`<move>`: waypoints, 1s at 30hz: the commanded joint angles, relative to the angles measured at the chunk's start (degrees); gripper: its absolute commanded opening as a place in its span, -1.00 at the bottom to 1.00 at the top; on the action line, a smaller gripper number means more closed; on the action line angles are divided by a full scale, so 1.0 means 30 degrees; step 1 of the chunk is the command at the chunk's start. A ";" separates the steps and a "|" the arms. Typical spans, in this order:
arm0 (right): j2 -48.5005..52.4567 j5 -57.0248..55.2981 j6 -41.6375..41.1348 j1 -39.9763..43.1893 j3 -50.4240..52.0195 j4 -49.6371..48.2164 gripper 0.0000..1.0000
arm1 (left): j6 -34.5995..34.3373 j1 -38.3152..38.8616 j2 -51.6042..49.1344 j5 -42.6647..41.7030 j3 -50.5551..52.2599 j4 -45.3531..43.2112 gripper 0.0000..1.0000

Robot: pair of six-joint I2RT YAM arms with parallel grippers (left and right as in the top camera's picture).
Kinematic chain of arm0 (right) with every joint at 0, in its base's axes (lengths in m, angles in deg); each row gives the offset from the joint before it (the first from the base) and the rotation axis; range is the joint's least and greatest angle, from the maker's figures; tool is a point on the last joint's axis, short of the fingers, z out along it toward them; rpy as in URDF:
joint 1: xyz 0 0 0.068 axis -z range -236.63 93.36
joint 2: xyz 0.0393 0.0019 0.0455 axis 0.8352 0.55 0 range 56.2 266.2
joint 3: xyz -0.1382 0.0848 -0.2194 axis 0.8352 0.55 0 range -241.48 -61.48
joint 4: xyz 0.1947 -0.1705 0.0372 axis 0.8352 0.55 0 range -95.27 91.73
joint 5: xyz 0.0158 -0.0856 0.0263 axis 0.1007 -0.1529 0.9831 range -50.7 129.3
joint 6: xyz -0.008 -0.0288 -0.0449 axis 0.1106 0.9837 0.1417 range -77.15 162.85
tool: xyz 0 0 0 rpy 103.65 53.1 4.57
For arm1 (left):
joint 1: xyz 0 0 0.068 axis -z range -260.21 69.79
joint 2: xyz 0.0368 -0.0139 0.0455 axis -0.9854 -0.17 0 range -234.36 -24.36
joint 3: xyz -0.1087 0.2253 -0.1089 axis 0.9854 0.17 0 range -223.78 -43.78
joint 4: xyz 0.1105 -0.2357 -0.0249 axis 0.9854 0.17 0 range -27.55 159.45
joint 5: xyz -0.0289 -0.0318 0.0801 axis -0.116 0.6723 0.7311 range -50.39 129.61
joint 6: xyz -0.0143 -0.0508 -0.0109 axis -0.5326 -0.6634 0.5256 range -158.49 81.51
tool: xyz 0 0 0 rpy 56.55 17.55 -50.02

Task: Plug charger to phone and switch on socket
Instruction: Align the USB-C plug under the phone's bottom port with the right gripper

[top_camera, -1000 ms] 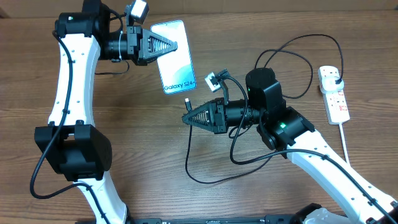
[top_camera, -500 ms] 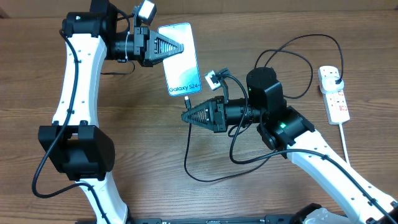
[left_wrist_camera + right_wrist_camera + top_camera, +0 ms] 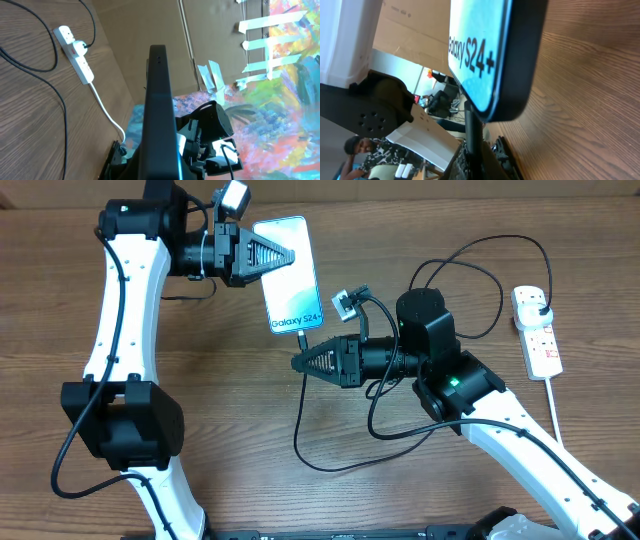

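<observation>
The phone (image 3: 290,275), its cyan screen lit and reading "Galaxy S24+", is held off the table by my left gripper (image 3: 283,256), which is shut on its upper part. In the left wrist view the phone (image 3: 159,110) shows edge-on. My right gripper (image 3: 301,364) is shut on the connector end of the charger (image 3: 300,348), a thin black cable. The connector tip points up at the phone's bottom edge and touches it or nearly so. The right wrist view shows the connector (image 3: 472,132) just under the phone (image 3: 485,55). The socket (image 3: 537,332) lies at the far right with the white plug in it.
The black cable loops over the table below and behind my right arm (image 3: 330,455). The socket's thick white cord (image 3: 556,405) runs toward the front right. A cardboard wall and a colourful painted board (image 3: 280,75) show in the left wrist view.
My left gripper has carried the phone right and a little down toward the right gripper. My right gripper has brought the connector tip up to the phone's bottom edge.
</observation>
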 commanded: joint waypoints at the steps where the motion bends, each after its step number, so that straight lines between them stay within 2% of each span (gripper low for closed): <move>1: -0.0175 -0.0590 -0.0780 -0.0080 0.0036 -0.0270 -0.92 | -0.0189 0.0029 0.0335 -0.0947 -0.0568 0.0007 -0.92; 30: -0.0160 -0.0168 -0.0692 -0.0102 0.0058 -0.0175 -0.92 | -0.0175 0.0066 0.0335 -0.0219 -0.0561 -0.0408 -0.92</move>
